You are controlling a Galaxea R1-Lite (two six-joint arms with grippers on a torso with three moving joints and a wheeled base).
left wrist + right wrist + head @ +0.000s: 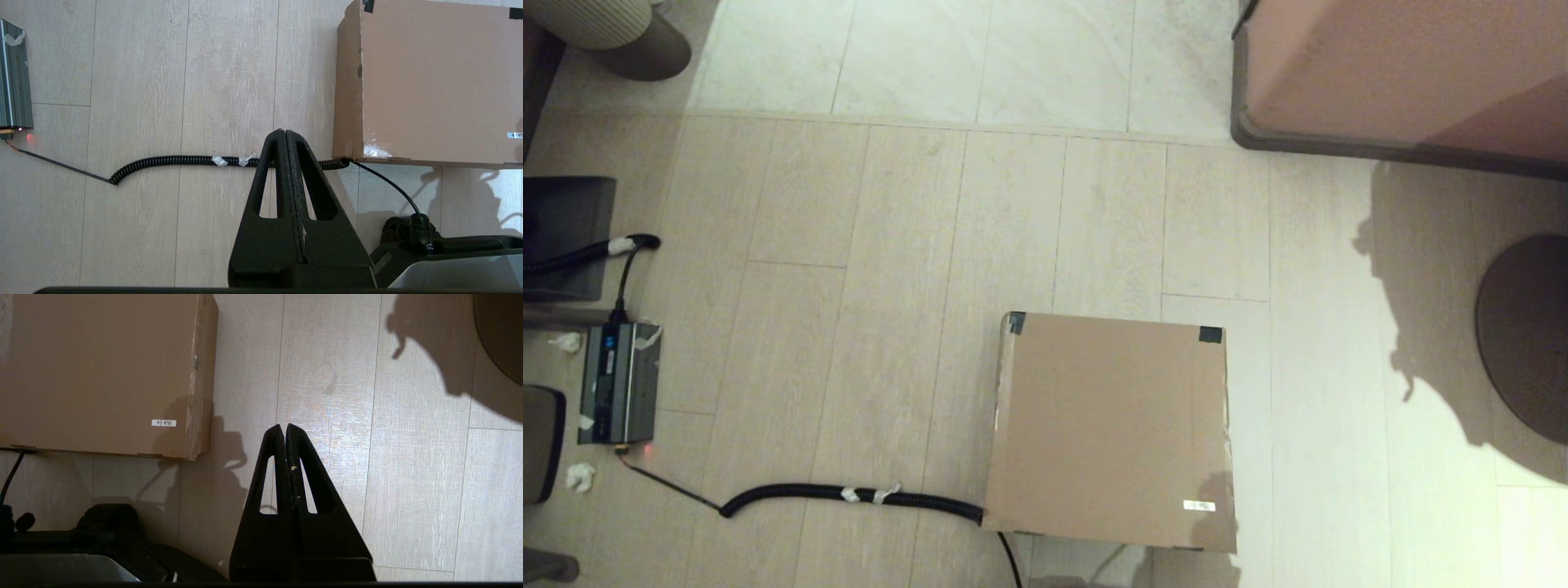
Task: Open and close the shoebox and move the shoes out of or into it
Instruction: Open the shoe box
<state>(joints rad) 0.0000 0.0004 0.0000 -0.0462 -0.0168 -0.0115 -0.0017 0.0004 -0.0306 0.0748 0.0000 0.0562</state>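
Observation:
The brown cardboard shoebox [1111, 429] sits on the floor with its lid down flat, dark tape on its two far corners and a small white label [1199, 506] near its front right corner. No shoes are in view. My left gripper [284, 131] hangs shut and empty above the floor, to the left of the shoebox [433, 81], over a coiled cable. My right gripper [284, 426] is shut and empty too, above bare floor to the right of the shoebox [102, 371]. Neither gripper appears in the head view.
A black coiled cable [849, 495] runs along the floor from a grey electronics unit [617, 382] to the box's front left corner. A pinkish cabinet with a grey base [1405, 73] stands at the far right. A dark round base [1527, 335] lies at the right edge.

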